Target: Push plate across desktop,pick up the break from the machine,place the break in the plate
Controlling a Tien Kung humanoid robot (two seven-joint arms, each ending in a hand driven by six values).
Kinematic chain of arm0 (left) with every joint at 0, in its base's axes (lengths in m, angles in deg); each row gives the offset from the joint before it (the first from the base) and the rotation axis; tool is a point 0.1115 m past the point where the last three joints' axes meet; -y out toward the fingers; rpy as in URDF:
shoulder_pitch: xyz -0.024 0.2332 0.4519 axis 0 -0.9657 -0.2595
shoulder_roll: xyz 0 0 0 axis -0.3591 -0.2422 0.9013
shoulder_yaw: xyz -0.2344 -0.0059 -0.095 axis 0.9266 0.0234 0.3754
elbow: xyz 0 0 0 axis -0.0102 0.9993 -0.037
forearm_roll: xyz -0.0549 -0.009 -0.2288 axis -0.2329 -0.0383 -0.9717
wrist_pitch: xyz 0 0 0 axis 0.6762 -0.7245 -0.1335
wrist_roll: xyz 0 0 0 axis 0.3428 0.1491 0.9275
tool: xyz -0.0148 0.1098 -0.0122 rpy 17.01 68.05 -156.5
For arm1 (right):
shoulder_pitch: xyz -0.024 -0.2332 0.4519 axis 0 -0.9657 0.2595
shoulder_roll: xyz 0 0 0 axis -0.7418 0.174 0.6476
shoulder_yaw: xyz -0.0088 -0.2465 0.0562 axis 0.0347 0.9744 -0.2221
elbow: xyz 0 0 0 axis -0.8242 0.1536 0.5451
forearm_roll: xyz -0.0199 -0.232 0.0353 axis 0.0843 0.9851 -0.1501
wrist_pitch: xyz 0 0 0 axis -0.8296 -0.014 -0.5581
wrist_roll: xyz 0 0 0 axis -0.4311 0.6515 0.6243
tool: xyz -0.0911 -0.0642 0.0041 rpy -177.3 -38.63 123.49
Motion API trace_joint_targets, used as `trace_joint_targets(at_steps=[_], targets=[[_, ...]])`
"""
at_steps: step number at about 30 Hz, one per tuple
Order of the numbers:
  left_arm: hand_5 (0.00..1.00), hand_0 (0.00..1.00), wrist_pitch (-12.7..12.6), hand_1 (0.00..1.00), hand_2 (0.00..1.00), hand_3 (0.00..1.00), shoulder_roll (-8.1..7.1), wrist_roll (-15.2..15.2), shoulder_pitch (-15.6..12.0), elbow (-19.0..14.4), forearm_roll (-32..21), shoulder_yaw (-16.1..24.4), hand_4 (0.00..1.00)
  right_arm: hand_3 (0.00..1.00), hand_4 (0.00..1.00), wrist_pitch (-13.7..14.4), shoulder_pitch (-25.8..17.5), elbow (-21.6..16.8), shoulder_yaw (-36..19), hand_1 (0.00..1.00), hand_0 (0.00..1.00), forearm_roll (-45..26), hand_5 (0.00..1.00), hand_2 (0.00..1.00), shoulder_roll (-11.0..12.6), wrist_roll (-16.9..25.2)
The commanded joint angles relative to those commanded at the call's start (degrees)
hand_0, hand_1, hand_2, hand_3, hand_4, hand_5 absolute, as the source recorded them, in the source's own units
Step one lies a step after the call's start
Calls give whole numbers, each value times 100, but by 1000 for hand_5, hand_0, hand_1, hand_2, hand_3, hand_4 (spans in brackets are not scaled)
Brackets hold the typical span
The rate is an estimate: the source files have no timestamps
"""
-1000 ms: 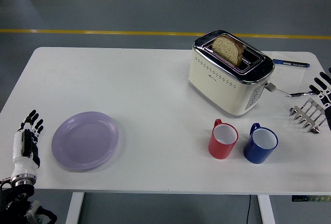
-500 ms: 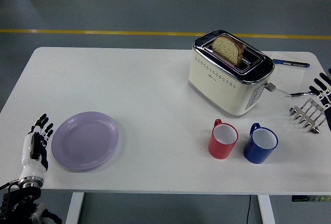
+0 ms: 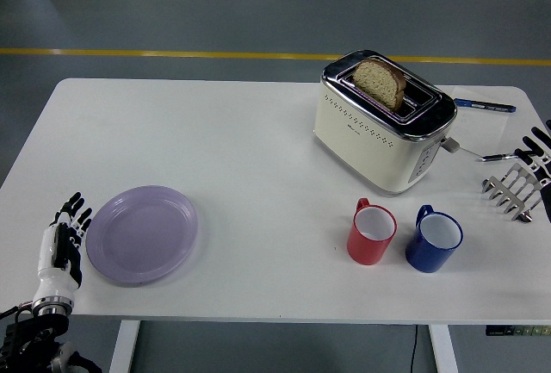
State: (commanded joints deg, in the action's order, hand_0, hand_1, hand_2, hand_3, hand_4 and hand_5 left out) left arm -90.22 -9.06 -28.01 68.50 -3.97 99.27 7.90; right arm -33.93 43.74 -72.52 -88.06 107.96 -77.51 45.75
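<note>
A pale purple plate (image 3: 142,233) lies on the white table (image 3: 241,158) at the front left. A slice of brown bread (image 3: 380,81) stands in a slot of the cream and chrome toaster (image 3: 383,121) at the back right. My left hand (image 3: 62,239) is open, fingers straight, just left of the plate's rim; I cannot tell whether it touches. My right hand (image 3: 537,145) shows only dark fingertips at the right edge, spread and holding nothing.
A red mug (image 3: 371,233) and a blue mug (image 3: 435,239) stand in front of the toaster. A metal toast rack (image 3: 515,189) sits at the right edge. A blue pen (image 3: 485,105) and a metal utensil (image 3: 498,157) lie behind it.
My left hand has moved right, up to the plate's left rim. The plate, bread and right hand have hardly moved.
</note>
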Motion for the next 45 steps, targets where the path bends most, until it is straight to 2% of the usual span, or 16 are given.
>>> trace_joint_targets(at_steps=[15,45], targets=[[998,895,136,894,953,887,-7,30,40,30,-143,-130,477,742,531,20,19,14,-20,737,772,-22,600,718,-32,12],[998,870,622,872,941,881,-56,-6,156,-31,-938,-981,486,740,526,45,57,17,-6,736,770,-49,611,713,-65,26]])
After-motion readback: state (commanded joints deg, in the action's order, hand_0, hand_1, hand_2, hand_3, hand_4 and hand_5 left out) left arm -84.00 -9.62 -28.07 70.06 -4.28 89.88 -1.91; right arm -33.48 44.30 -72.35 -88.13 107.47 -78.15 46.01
